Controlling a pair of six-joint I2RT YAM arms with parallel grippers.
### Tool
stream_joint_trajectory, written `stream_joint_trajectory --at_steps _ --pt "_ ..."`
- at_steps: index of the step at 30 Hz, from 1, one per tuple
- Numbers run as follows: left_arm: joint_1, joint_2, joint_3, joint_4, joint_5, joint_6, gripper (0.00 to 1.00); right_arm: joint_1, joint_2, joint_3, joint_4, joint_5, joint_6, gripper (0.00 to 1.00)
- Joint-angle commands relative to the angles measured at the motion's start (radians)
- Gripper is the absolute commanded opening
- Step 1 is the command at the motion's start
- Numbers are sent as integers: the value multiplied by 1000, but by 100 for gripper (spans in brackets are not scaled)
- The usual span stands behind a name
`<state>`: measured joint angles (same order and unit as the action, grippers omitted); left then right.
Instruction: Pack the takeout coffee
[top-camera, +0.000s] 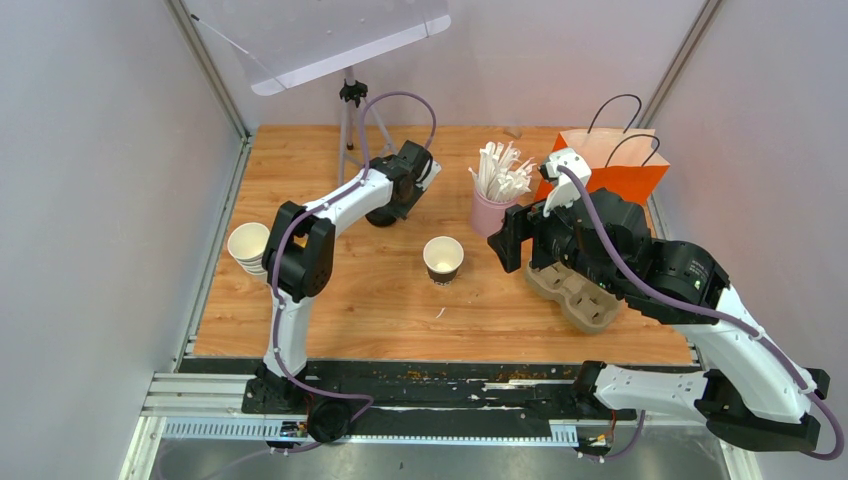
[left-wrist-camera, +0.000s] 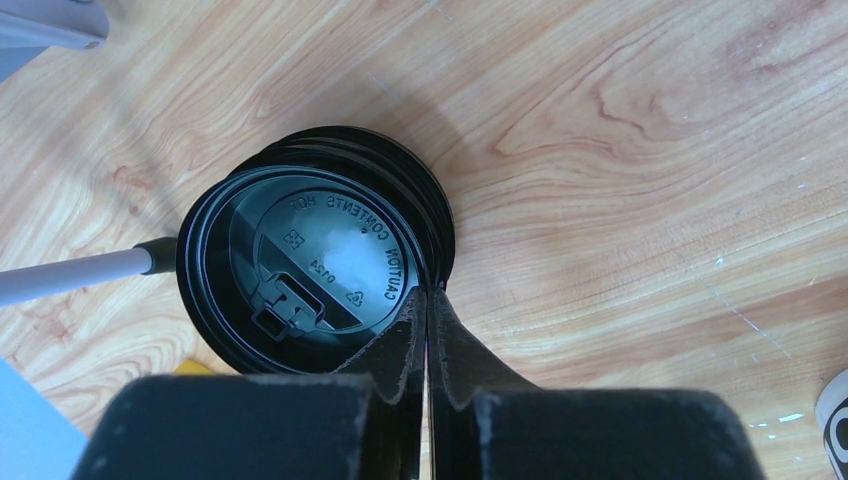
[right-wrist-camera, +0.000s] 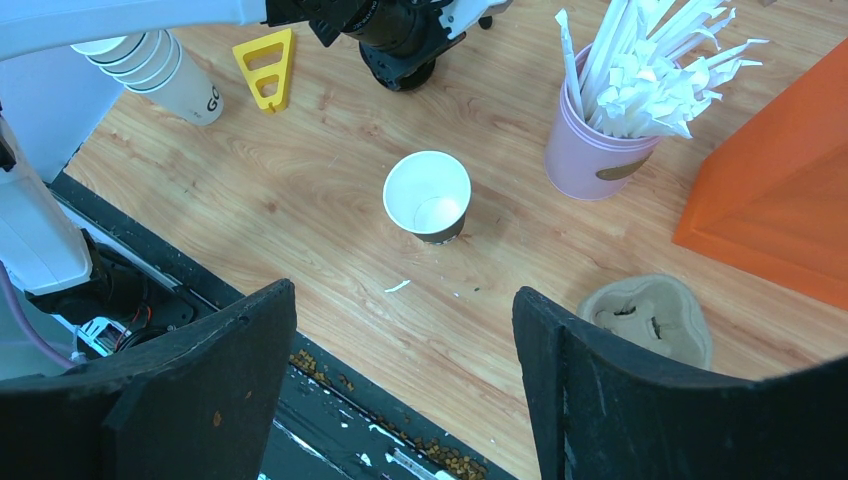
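One white takeout cup (top-camera: 443, 258) (right-wrist-camera: 427, 195) stands open and lidless at the table's middle. A stack of the same cups (top-camera: 248, 246) (right-wrist-camera: 160, 65) lies at the left edge. A pile of black lids (left-wrist-camera: 310, 260) (top-camera: 383, 215) sits at the back. My left gripper (left-wrist-camera: 428, 295) (top-camera: 398, 200) is down on that pile, its jaws pinched together on the right rim of the top lid. My right gripper (right-wrist-camera: 402, 290) (top-camera: 510, 240) hovers open and empty to the right of the open cup, above the table's front part.
A pink cup of white straws (top-camera: 492, 212) (right-wrist-camera: 590, 160) stands behind the open cup. An orange paper bag (top-camera: 610, 160) (right-wrist-camera: 780, 200) is at the back right. A brown pulp tray (top-camera: 575, 295) (right-wrist-camera: 650, 318) lies under my right arm. A yellow triangle (right-wrist-camera: 268, 65) lies near the cup stack.
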<state>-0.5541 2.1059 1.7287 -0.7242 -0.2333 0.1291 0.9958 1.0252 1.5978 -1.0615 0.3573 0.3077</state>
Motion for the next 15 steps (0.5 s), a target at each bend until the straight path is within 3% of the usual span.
stream_joint_trajectory --at_steps 1,15 --pt "-2 -36 40 -21 16 -18 0 -2 -14 6 14 13 -15 79" --pt "-1 -47 91 -62 7 -44 0 -2 -28 -17 22 5 -17 79"
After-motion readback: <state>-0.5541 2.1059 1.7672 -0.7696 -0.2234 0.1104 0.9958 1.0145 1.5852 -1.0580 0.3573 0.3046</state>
